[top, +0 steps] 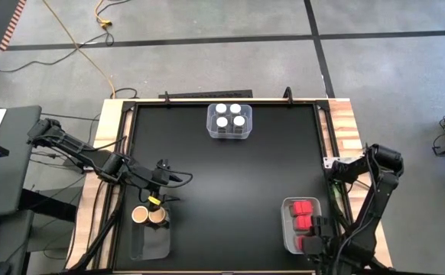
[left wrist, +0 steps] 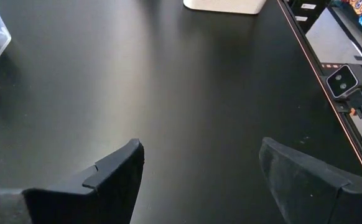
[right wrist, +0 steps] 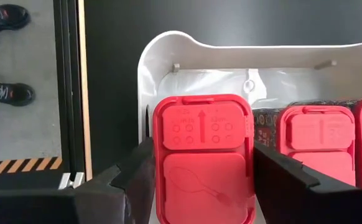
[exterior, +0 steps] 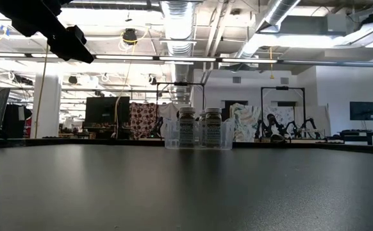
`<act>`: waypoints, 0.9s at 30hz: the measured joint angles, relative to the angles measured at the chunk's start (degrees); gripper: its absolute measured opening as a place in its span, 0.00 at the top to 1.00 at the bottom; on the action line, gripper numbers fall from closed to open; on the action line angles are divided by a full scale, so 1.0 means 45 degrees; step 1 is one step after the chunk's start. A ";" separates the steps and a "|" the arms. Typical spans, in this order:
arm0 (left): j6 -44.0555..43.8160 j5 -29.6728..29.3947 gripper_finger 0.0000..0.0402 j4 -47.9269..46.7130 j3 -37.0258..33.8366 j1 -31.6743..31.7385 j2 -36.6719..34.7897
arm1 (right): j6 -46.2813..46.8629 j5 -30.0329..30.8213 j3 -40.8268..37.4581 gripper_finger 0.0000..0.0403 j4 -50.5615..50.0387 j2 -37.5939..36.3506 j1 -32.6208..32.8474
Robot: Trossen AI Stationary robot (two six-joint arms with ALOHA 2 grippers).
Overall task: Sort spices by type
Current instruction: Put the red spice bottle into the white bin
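Observation:
Four white-lidded jars stand in a clear bin at the far middle; they also show in the low view. Two tan-lidded jars stand in a dark grey bin at the near left. My left gripper hangs open and empty above the table beside them; it also shows in the left wrist view. Red boxes sit in a white bin at the near right. My right gripper reaches into that bin, shut on one red box. My right gripper has the red box's two opposite side walls between its two fingers. The fingers come from above, pointing down. The box stands upright, lid up, inside the white bin beside the other red boxes. I cannot tell whether its bottom rests on the bin.
The middle of the black table is bare. A small camera sits on the table's near edge. Wooden rails border the table. A person's shoes show on the floor beyond the near edge.

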 joint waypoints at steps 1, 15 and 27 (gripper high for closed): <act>0.0000 0.0000 0.24 0.0000 0.0000 -0.0004 0.0000 | 0.0000 0.0000 0.0000 0.39 -0.0012 0.0000 -0.0007; 0.0006 0.0000 0.24 -0.0034 0.0000 0.0000 0.0000 | -0.0330 -0.0005 -0.0005 0.39 -0.0392 0.0000 -0.0085; 0.0009 0.0001 0.24 -0.0056 0.0000 -0.0002 0.0001 | -0.0316 -0.0010 -0.0005 0.31 -0.0522 0.0000 -0.0085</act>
